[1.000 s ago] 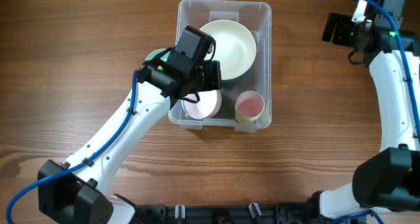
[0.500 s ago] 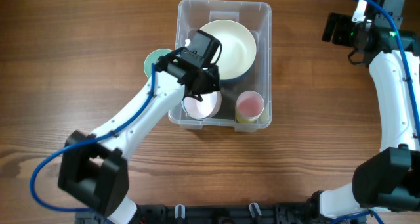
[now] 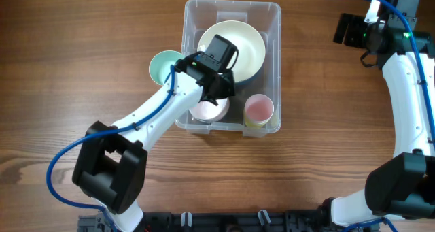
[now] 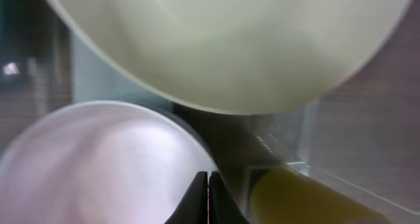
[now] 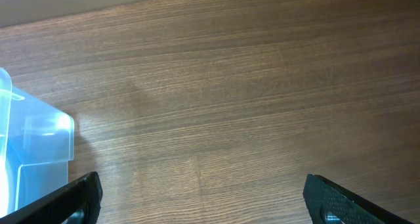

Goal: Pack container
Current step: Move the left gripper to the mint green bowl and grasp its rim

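Left hand: the left hand [image 4: 207, 201] has its two dark, tapered fingertips pressed together with only a hairline between them. I cannot tell whether a thin rim is caught there.
Under it: a round, smooth, pale pink bowl [image 3: 207, 111] in the lower left corner of the container. Its rim curves right up to the fingertips in the wrist view.
Beside it: a wide, glossy cream bowl [image 3: 241, 45] with a dark outer wall fills the upper half of the container.
Cup: a round cup [image 3: 259, 109], pink inside and yellow outside, stands in the lower right corner.
Container: the container [image 3: 272, 14] is clear rigid plastic, rectangular with rounded corners, and sits upper centre of the overhead frame.
Outside: a mint-green bowl [image 3: 162, 65] rests against the container's left wall.
Right hand: the right hand [image 5: 207, 204] has its fingers spread wide and is empty. It is far off at upper right.
Surface: the surface [image 3: 81, 41] is brown wood with long grain.
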